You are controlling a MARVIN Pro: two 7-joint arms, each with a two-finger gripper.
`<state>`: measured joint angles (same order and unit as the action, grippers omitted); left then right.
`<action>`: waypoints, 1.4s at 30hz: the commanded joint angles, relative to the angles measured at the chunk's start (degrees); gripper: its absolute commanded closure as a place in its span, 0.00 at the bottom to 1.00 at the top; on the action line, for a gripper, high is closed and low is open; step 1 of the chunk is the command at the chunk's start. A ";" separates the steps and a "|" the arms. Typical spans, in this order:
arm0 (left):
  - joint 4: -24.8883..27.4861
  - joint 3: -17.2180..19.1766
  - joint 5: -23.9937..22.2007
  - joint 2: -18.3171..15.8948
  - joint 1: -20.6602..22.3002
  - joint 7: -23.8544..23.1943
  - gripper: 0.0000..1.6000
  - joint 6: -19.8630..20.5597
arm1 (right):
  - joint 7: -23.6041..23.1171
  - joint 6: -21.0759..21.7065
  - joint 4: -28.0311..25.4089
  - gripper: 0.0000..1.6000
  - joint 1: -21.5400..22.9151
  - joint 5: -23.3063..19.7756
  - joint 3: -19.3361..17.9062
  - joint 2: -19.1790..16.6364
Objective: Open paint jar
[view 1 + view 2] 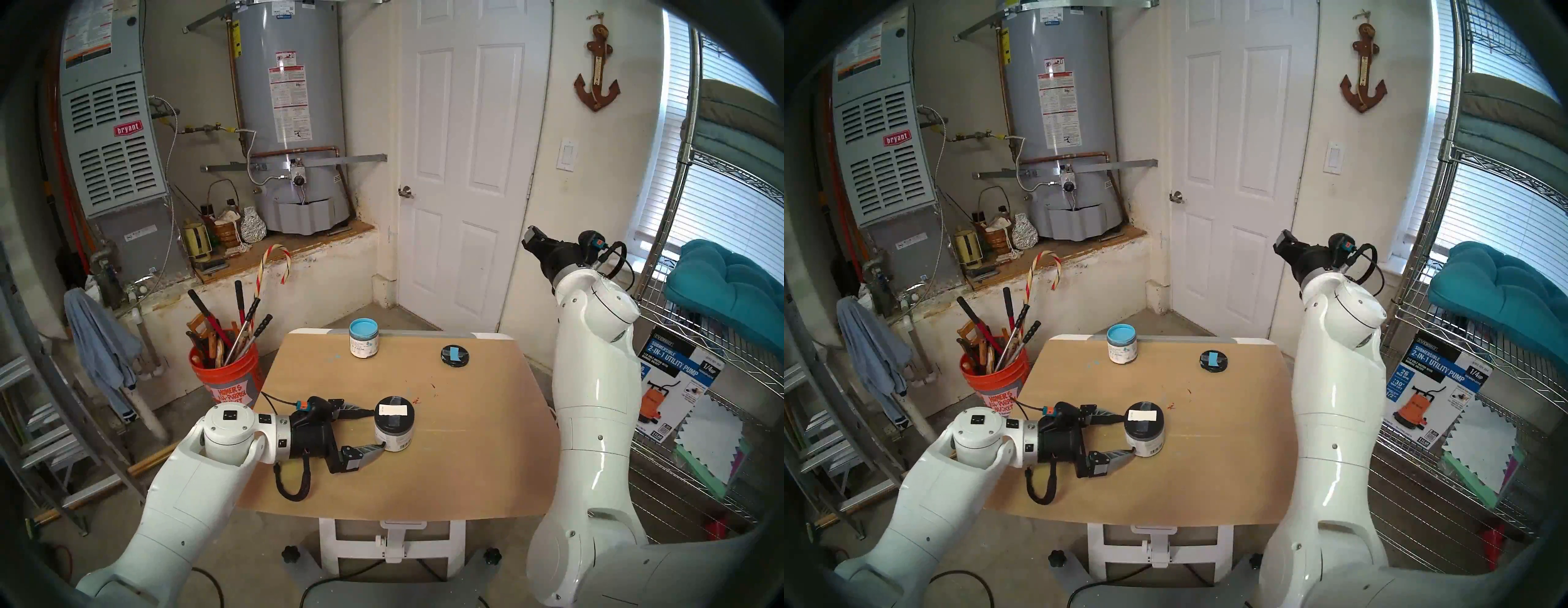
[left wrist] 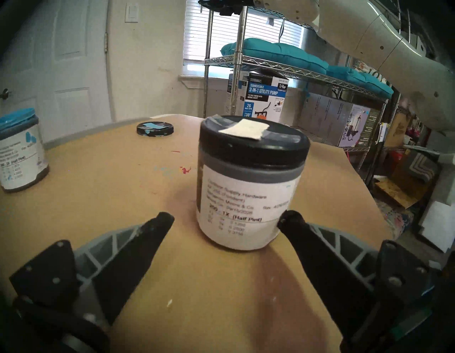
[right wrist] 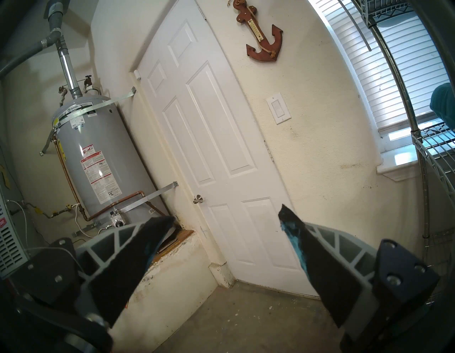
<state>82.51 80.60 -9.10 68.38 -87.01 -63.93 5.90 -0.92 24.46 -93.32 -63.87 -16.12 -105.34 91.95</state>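
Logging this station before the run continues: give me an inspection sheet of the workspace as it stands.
Surface: tan table, small paint specks.
Job's things: paint jar upright, white-taped black lid on.
Clutter: open blue jar; loose blue-taped lid.
Grippers: left tool open, fingers flank the jar's base, one at the label; right tool open, empty, raised, blue paint on a finger.
Cables: black loop under left wrist.
Surroundings: water heater, door, wire shelves, tool bucket.
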 commanded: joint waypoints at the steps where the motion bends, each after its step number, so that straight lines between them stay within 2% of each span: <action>1: -0.85 -0.67 -0.28 1.77 3.65 -0.13 0.00 -1.19 | -0.02 -0.26 -1.32 0.00 0.98 0.05 0.47 0.13; 18: -3.62 -2.46 -0.31 3.18 5.82 -0.16 0.00 -2.89 | 0.00 -0.25 -1.35 0.00 0.97 0.06 0.47 0.15; 31: -8.36 -4.48 0.84 5.90 8.38 1.67 0.00 -5.48 | 0.00 -0.25 -1.34 0.00 0.97 0.06 0.48 0.14; 42: -9.20 -5.24 0.42 6.54 9.48 2.17 0.00 -6.59 | 0.01 -0.25 -1.36 0.00 0.96 0.06 0.48 0.15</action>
<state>73.18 75.36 -8.06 73.91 -78.69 -61.49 -0.03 -0.91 24.46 -93.33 -63.87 -16.12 -105.34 91.95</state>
